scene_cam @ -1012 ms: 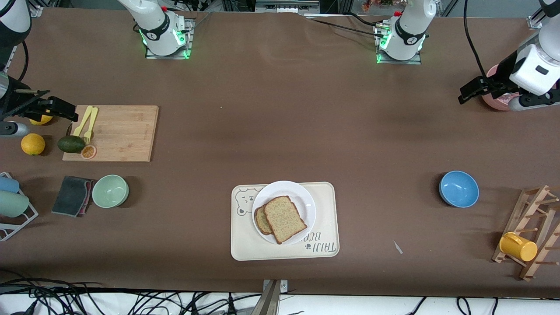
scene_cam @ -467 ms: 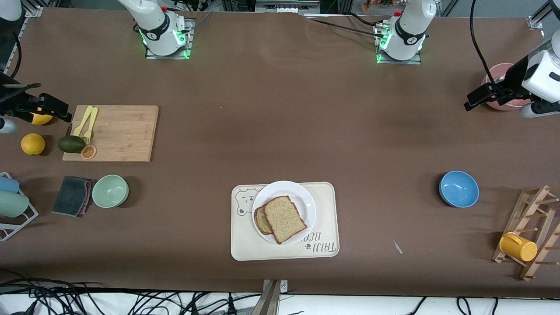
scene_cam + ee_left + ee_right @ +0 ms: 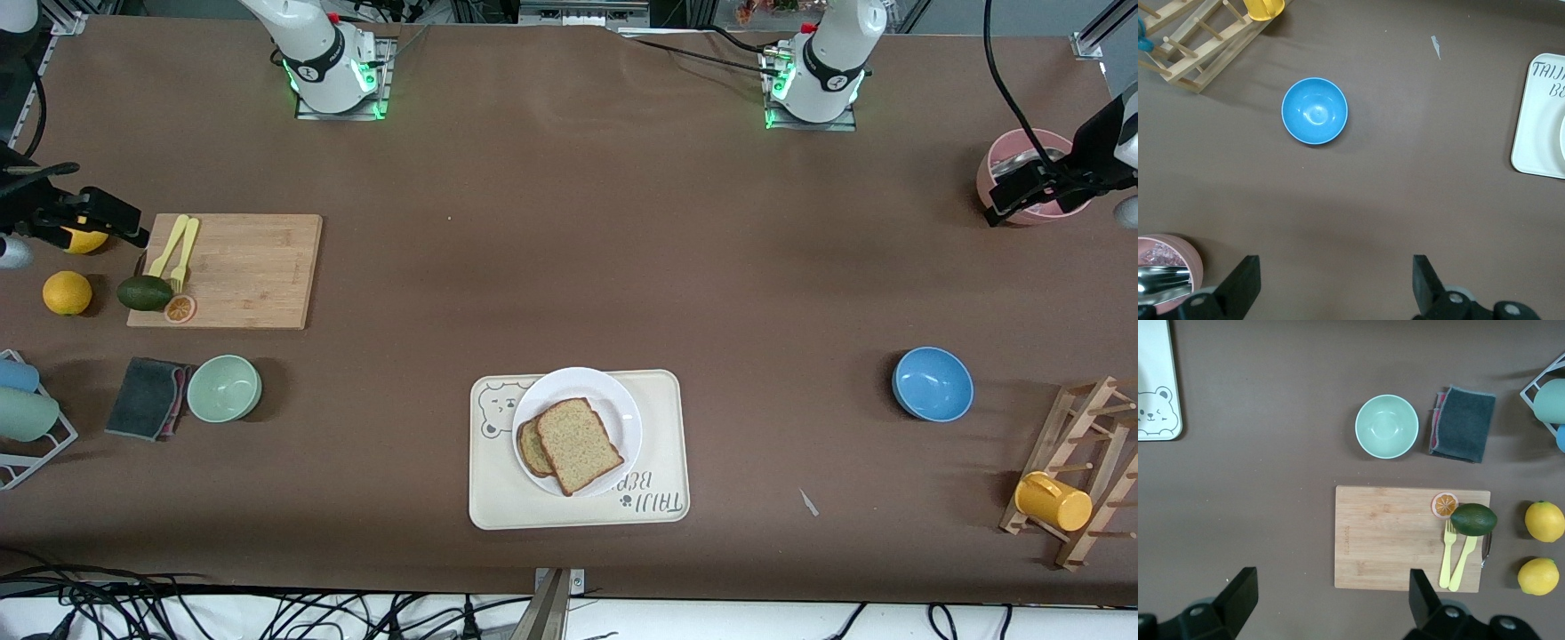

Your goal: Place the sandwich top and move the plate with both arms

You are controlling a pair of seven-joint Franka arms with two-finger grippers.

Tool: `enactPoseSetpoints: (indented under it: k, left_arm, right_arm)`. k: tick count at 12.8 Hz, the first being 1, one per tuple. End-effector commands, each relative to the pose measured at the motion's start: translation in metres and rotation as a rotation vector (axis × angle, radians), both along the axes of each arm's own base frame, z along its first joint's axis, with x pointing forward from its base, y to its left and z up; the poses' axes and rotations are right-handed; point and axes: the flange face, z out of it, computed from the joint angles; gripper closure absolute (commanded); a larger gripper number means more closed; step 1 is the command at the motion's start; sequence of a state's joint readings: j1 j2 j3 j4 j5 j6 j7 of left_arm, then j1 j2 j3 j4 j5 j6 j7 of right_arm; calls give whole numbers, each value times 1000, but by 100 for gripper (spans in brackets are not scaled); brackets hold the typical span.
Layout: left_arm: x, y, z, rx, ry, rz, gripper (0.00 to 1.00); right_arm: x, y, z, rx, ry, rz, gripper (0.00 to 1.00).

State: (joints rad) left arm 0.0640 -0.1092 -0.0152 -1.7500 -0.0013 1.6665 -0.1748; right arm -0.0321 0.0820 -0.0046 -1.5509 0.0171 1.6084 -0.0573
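The sandwich top (image 3: pixel 579 444), a light speckled slice with brown crust, lies on a darker slice (image 3: pixel 530 450) on the round white plate (image 3: pixel 569 380). The plate sits on a beige bear-print tray (image 3: pixel 662 418) near the front edge. My left gripper (image 3: pixel 1022 189) hovers open and empty over a pink container (image 3: pixel 1009 151) at the left arm's end of the table; in the left wrist view the left gripper (image 3: pixel 1335 280) has only bare table between its fingers. My right gripper (image 3: pixel 107 219) hangs open and empty by the cutting board (image 3: pixel 240 269); the right wrist view shows the right gripper (image 3: pixel 1331 597) beside that board (image 3: pixel 1405 537).
A blue bowl (image 3: pixel 932 383) and a wooden rack (image 3: pixel 1080 471) with a yellow cup (image 3: pixel 1052 501) stand toward the left arm's end. Toward the right arm's end are a green bowl (image 3: pixel 223 388), dark cloth (image 3: pixel 147 396), avocado (image 3: pixel 144 292), forks (image 3: pixel 176 249) and lemons (image 3: pixel 67 292).
The left arm has drawn back toward its end of the table, its gripper now over the pink container. The right gripper shifted slightly outward. Both stayed open; the plate and bread did not move.
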Motion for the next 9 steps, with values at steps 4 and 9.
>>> enactPoseSetpoints:
  k: [4, 9]
  left_arm:
    - [0, -3, 6, 37, 12, -7, 0]
    - [0, -7, 15, 66, -3, -22, 0]
  right_arm:
    - [0, -1, 0, 13, 15, 7, 0]
    - [3, -2, -3, 3, 19, -48, 0]
